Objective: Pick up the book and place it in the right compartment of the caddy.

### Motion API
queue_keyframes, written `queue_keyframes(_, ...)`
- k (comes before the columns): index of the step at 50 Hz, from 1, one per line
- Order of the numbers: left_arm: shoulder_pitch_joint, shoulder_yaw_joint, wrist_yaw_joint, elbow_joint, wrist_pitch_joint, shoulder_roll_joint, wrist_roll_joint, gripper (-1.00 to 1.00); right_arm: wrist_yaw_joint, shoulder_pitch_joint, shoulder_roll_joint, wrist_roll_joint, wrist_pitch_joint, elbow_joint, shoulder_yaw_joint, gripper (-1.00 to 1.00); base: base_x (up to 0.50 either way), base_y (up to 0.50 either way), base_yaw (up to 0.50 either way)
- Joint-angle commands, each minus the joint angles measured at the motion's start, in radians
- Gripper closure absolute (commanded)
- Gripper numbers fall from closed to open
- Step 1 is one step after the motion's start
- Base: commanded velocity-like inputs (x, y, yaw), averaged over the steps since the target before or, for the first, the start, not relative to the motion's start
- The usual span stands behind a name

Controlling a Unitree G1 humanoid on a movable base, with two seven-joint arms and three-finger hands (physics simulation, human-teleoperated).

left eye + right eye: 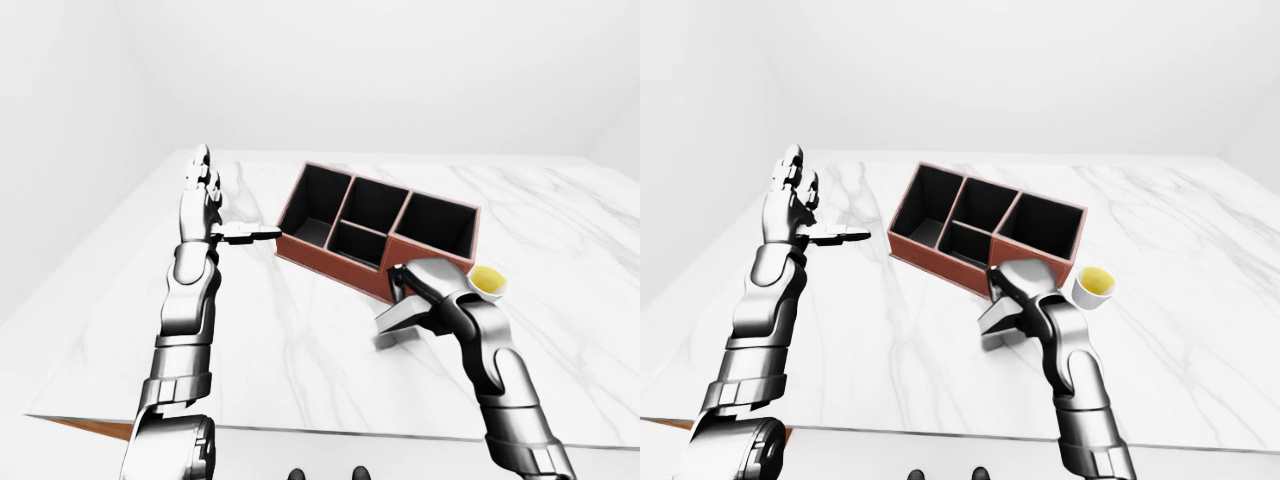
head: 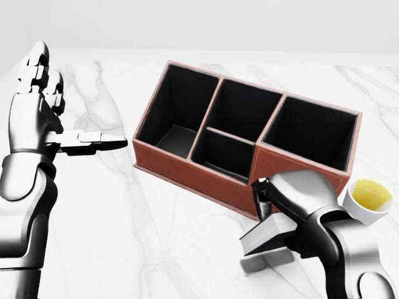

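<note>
My right hand (image 2: 270, 209) is shut on the grey book (image 2: 262, 237) and holds it tilted just above the marble, a shadow beneath it. The book hangs below the lower right corner of the reddish-brown caddy (image 2: 187, 167) in the head view. The caddy's right compartment (image 2: 312, 134) is black inside and holds nothing. At the left of the head view my left hand (image 2: 65, 118) stands open, fingers upright and thumb pointing at the caddy, apart from it.
A white cup (image 2: 368, 200) of yellow liquid stands right of the caddy, close to my right forearm. The white marble table (image 1: 300, 340) ends at a near edge along the bottom of the left-eye view.
</note>
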Motion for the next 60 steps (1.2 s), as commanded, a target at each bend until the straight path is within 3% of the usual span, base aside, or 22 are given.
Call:
queue_keyframes(1, 0.003, 0.000, 0.002, 0.004, 0.000, 0.000, -0.001, -1.00, 0.073, -0.031, 0.011, 0.086, 0.000, -0.193, -0.037, 1.00, 0.00, 0.00, 0.00)
queue_keyframes(9, 0.008, 0.000, 0.004, -0.009, 0.000, 0.000, 0.000, -1.00, 0.125, -0.064, 0.005, 0.131, 0.000, -0.286, -0.050, 1.00, 0.00, 0.00, 0.00)
queue_keyframes(44, 0.024, 0.006, 0.003, -0.077, 0.000, 0.001, -0.002, -1.00, 0.125, -0.319, -0.023, 0.323, 0.000, -0.573, -0.069, 1.00, 0.00, 0.00, 0.00)
queue_keyframes(54, 0.029, 0.007, 0.003, -0.089, 0.000, 0.001, -0.003, -1.00, 0.125, -0.420, -0.062, 0.351, 0.000, -0.561, -0.082, 1.00, 0.00, 0.00, 0.00)
queue_keyframes(60, 0.036, 0.006, 0.001, -0.108, 0.000, -0.001, -0.004, -1.00, 0.125, -0.537, -0.103, 0.365, 0.021, -0.466, -0.086, 1.00, 0.00, 0.00, 0.00)
